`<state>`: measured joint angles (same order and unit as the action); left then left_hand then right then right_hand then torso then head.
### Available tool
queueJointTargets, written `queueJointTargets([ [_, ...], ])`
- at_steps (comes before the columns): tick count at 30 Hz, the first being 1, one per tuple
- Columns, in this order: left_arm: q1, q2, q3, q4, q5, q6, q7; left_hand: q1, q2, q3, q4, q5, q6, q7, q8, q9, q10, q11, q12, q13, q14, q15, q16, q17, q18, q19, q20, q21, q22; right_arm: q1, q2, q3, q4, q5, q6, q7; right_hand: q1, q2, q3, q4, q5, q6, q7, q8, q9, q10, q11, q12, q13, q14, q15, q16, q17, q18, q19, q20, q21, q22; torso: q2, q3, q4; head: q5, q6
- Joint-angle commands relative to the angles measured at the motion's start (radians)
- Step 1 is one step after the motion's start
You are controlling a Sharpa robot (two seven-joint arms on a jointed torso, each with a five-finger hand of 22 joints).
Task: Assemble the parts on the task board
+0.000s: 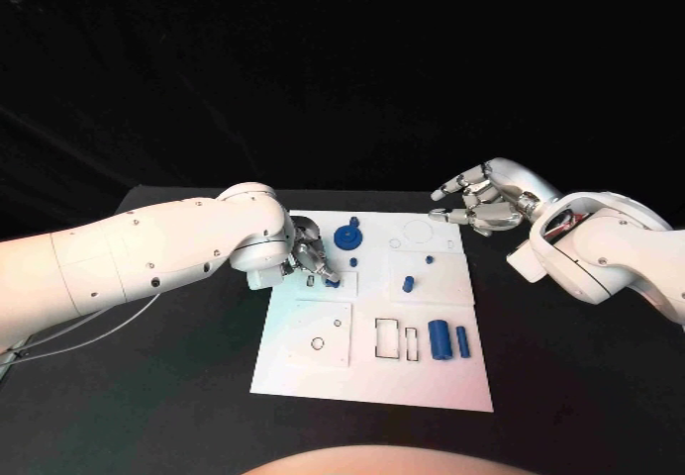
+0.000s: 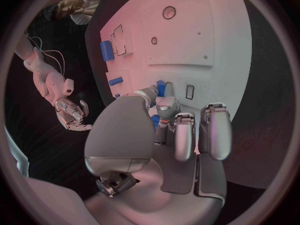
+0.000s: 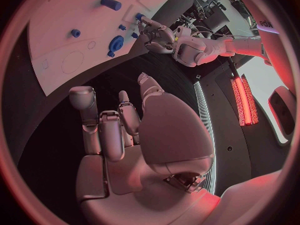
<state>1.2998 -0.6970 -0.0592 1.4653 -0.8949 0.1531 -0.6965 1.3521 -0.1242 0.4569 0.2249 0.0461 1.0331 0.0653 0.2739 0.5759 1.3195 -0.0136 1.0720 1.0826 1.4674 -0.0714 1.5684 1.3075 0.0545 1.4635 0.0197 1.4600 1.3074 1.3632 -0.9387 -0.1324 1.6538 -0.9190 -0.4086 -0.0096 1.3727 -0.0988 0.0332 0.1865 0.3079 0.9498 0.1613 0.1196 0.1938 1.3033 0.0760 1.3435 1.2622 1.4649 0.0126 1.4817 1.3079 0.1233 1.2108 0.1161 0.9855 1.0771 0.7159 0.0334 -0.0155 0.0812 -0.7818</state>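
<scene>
Two hands work over the white task board (image 1: 374, 381): the left hand (image 1: 309, 259) pinches a small blue part (image 1: 332, 281) at the board's left side, while the right hand (image 1: 478, 205) hovers beyond its far right corner, fingers loosely curled, holding nothing.

From the head we look down on the task board (image 1: 374, 371). Each wrist camera peers past its own hand, close. All views share that board.
</scene>
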Motion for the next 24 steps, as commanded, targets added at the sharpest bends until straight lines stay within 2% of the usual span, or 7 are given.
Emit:
queueJointTargets([
  [1, -0.002, -0.008, -0.001, 0.010, 0.029, -0.040, -0.011, -0.001, -0.015, 0.020, -0.014, 0.003, 0.014, -0.006, 0.002, 0.006, 0.015, -0.002, 0.013, 0.011, 0.103, -0.003, 0.002, 0.263, -0.007, 0.008, 0.001, 0.003, 0.038, -0.001, 0.001, 0.000, -0.001, -0.008, 0.012, 0.004, -0.005, 0.005, -0.003, 0.002, 0.007, 0.008, -0.003, 0.006, 0.002, -0.004, 0.001, -0.003, 0.002, 0.047, -0.006, -0.004, 0.076, 0.013, -0.006, -0.002, -0.007, -0.001, 0.001, -0.0003, -0.0004, 0.002, 0.001],
  [15, -0.005, -0.059, 0.002, 0.068, 0.011, -0.145, 0.014, -0.030, -0.033, 0.052, -0.039, 0.003, 0.032, -0.014, 0.005, 0.015, 0.034, -0.009, 0.035, 0.032, 0.103, -0.009, 0.002, 0.263, -0.008, 0.011, -0.004, 0.005, 0.044, -0.001, -0.002, 0.000, -0.004, -0.008, 0.009, 0.005, -0.006, 0.006, -0.003, 0.002, 0.007, 0.009, -0.004, 0.007, 0.002, -0.004, 0.001, -0.003, 0.001, 0.047, -0.007, -0.004, 0.075, 0.013, -0.005, -0.002, -0.007, 0.000, 0.000, 0.0009, 0.0011, 0.008, -0.001],
  [24, -0.019, -0.073, 0.002, 0.091, -0.058, -0.161, 0.015, -0.036, -0.037, 0.059, -0.046, 0.003, 0.035, -0.015, 0.005, 0.017, 0.038, -0.010, 0.038, 0.035, 0.103, -0.010, 0.002, 0.263, -0.009, 0.012, -0.005, 0.006, 0.046, -0.002, -0.003, -0.001, -0.003, -0.008, 0.007, 0.005, -0.006, 0.006, -0.003, 0.002, 0.007, 0.009, -0.004, 0.007, 0.002, -0.004, 0.001, -0.003, 0.001, 0.047, -0.007, -0.004, 0.075, 0.013, -0.005, -0.002, -0.007, 0.000, 0.000, -0.0005, 0.0000, 0.014, 0.000],
])
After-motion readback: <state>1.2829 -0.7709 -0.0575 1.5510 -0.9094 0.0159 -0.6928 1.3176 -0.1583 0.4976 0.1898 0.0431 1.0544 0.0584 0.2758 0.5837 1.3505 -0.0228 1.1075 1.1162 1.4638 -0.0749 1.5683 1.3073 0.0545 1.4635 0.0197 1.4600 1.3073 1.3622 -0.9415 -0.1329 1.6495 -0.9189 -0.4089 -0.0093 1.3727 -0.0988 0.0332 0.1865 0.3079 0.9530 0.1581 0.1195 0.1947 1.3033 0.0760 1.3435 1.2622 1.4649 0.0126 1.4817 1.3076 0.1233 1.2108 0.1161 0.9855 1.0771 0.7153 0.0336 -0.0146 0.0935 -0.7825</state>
